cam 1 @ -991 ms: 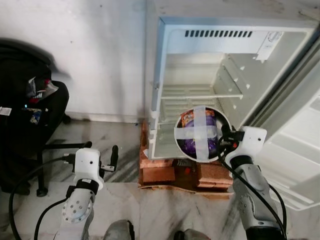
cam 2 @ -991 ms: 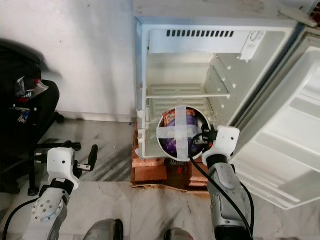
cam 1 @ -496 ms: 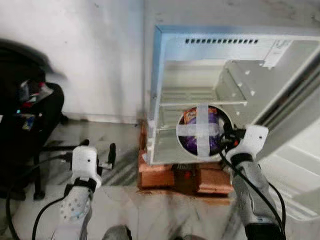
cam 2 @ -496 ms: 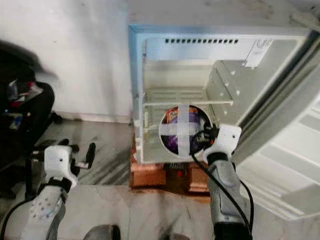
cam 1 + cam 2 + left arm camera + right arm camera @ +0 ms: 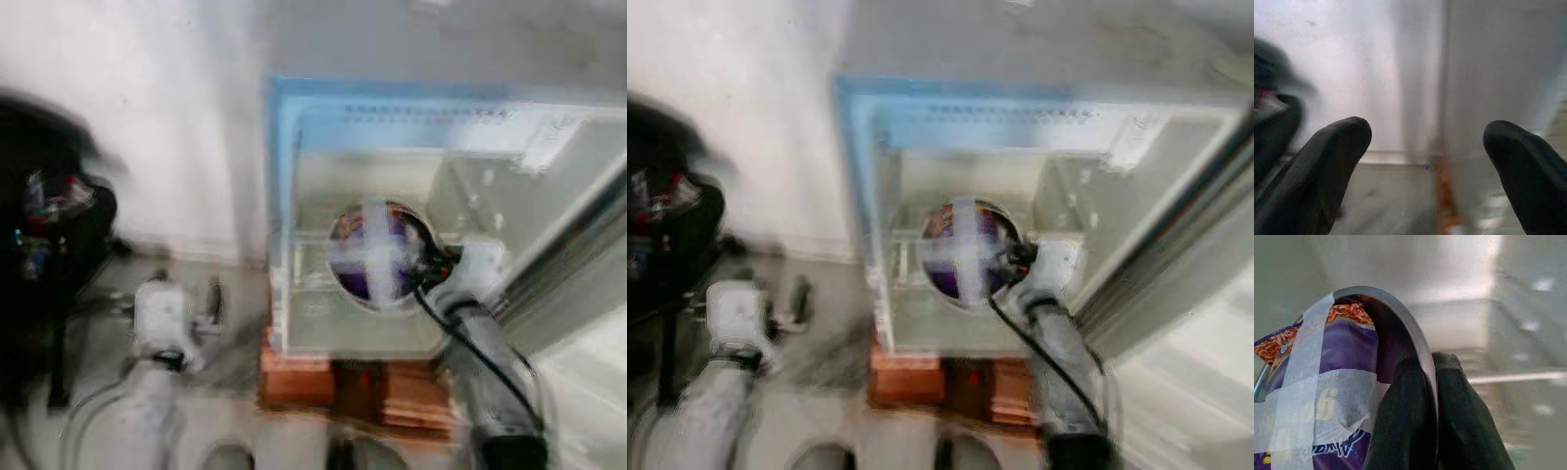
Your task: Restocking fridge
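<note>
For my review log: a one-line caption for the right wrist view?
Right gripper pinches the rim of a taped metal bowl holding a purple packet, facing the open fridge.

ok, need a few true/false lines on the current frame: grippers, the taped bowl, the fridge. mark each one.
1. The right gripper is pinching the rim of the bowl. True.
2. The left gripper is shut on a bottle. False: its fingers are spread apart and hold nothing.
3. White tape crosses over the purple packet in the bowl. True.
4. The fridge door is closed. False: the fridge stands open, with the bowl held at its opening.
5. The fridge rests on bricks. True.
</note>
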Motion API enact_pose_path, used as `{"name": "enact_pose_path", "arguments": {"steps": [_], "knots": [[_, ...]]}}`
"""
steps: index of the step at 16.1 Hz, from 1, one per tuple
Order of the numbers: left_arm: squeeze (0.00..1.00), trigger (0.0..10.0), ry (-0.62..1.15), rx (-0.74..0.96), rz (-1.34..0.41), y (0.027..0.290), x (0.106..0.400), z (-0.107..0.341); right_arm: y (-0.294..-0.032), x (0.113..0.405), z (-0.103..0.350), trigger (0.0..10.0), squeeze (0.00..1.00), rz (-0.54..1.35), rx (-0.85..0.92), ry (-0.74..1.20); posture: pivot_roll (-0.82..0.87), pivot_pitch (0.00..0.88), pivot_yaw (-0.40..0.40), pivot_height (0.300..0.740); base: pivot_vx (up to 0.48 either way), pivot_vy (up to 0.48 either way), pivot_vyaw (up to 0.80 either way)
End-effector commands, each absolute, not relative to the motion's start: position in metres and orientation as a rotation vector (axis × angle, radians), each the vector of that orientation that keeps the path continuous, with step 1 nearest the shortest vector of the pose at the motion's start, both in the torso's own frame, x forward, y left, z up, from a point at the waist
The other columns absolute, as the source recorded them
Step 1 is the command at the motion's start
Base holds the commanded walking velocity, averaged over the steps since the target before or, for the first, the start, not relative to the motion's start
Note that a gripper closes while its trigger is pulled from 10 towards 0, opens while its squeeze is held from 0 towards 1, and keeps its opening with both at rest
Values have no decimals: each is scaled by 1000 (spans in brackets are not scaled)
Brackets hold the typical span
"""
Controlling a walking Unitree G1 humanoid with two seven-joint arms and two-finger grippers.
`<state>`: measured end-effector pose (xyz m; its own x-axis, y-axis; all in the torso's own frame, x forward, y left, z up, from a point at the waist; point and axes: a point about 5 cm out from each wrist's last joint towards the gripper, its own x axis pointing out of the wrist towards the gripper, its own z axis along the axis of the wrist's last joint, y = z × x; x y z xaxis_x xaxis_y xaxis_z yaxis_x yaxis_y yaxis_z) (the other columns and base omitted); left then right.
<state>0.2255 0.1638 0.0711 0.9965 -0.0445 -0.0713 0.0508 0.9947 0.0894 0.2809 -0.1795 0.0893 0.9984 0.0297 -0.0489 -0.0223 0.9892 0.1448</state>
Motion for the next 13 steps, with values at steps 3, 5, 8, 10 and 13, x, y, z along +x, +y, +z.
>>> {"name": "enact_pose_path", "arguments": {"steps": [3,5,8,10,13], "knots": [[0,10000,78,127,-17,172,215,71,-180,273,94,10000,0,16,163,11,163,138,-69,740,0,0,0],[0,10000,73,141,-24,173,207,71,-180,263,92,10000,0,21,159,11,161,131,-67,740,0,0,0],[0,10000,87,187,2,180,191,69,-184,240,87,10000,0,11,160,37,155,128,-61,740,0,0,0],[0,10000,86,173,-1,180,190,69,-186,235,85,10000,0,18,150,48,155,126,-61,740,0,0,0],[0,10000,82,158,-2,179,191,70,-185,237,87,10000,0,25,146,49,158,122,-63,740,0,0,0]]}}
